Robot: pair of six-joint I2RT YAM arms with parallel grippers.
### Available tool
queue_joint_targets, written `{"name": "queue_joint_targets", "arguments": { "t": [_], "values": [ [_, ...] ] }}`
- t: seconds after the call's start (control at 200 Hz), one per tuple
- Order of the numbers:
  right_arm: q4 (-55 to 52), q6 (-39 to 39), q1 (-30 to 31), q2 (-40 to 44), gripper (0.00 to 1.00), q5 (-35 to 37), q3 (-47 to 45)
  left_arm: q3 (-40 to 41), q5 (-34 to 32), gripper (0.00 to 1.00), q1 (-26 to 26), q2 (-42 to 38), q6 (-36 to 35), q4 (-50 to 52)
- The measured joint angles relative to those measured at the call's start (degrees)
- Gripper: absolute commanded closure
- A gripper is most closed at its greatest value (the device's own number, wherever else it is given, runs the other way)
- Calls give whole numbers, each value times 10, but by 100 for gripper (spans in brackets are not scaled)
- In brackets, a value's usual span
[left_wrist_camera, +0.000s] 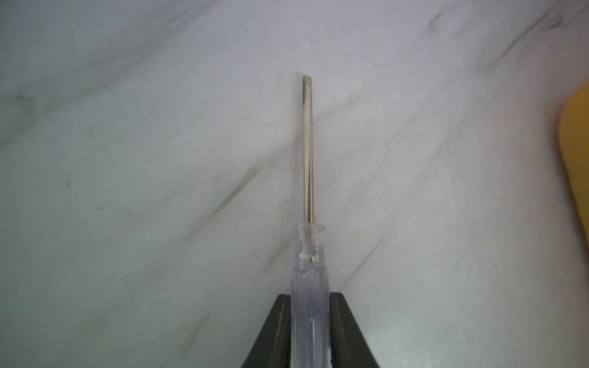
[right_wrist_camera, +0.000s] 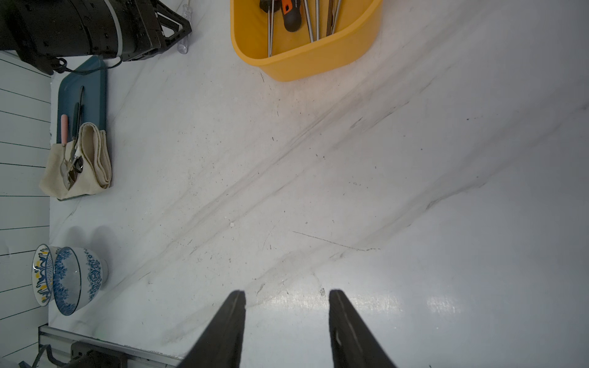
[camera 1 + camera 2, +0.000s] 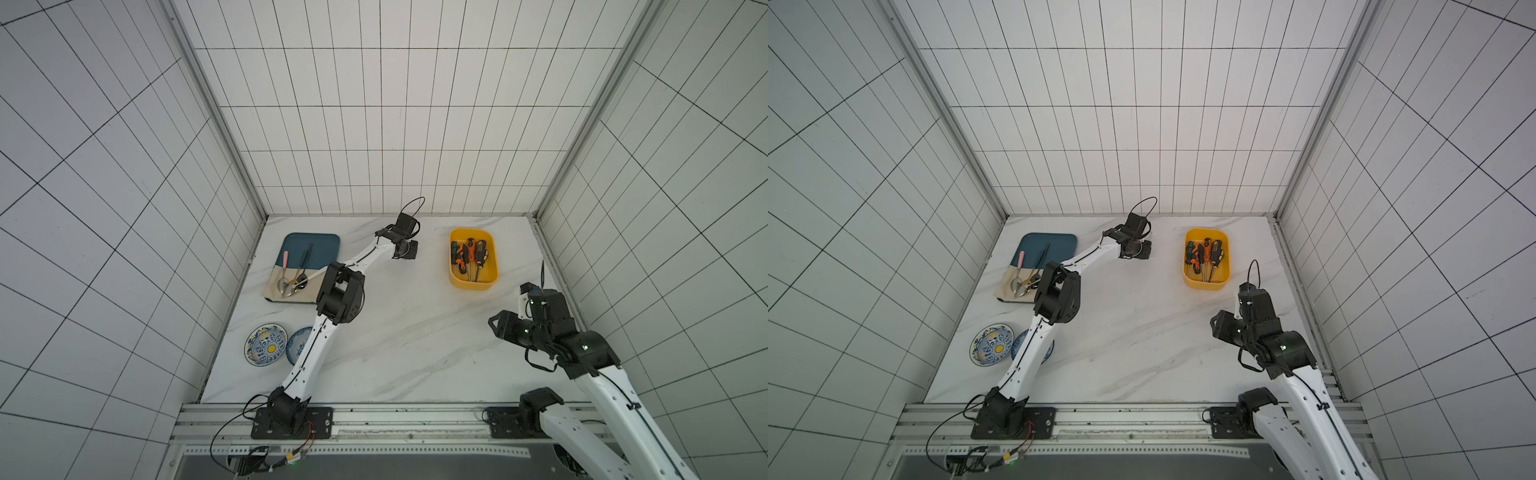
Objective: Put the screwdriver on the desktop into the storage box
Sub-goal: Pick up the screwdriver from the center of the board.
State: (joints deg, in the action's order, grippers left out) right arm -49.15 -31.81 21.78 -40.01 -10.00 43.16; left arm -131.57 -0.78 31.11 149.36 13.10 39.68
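Left gripper (image 1: 309,301) has its jaws pinched narrow on the clear handle of the screwdriver (image 1: 308,153), whose metal shaft points up the frame over the desktop (image 3: 415,332). I cannot tell whether it rests on the marble or hangs just above it. In both top views this gripper sits at mid-frame, left of the storage box (image 3: 473,283) and apart from it. Right gripper (image 2: 287,291) stands partly open around nothing, above bare marble. At left lies a dark blue tray (image 3: 316,245) carrying a cloth (image 3: 276,291) and spoons (image 3: 286,282), with two patterned bowls (image 3: 266,344) lower down. Several other screwdrivers (image 3: 469,255) lie inside the box.
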Motion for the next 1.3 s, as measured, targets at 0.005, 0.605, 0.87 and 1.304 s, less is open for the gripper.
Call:
{"name": "queue_joint_targets", "arguments": {
  "t": [0.005,0.605,0.87,1.304],
  "values": [
    [0,0,0,0,54,0,0,1,0,82,0,-1,1,0],
    [0,0,0,-8,54,4,0,39,-79,76,29,-21,-14,5],
    [5,0,0,-12,54,4,-7,58,-83,100,31,-35,-9,13],
    [38,-2,0,-51,50,-3,-8,163,-47,100,30,-118,22,40]
  ]
}}
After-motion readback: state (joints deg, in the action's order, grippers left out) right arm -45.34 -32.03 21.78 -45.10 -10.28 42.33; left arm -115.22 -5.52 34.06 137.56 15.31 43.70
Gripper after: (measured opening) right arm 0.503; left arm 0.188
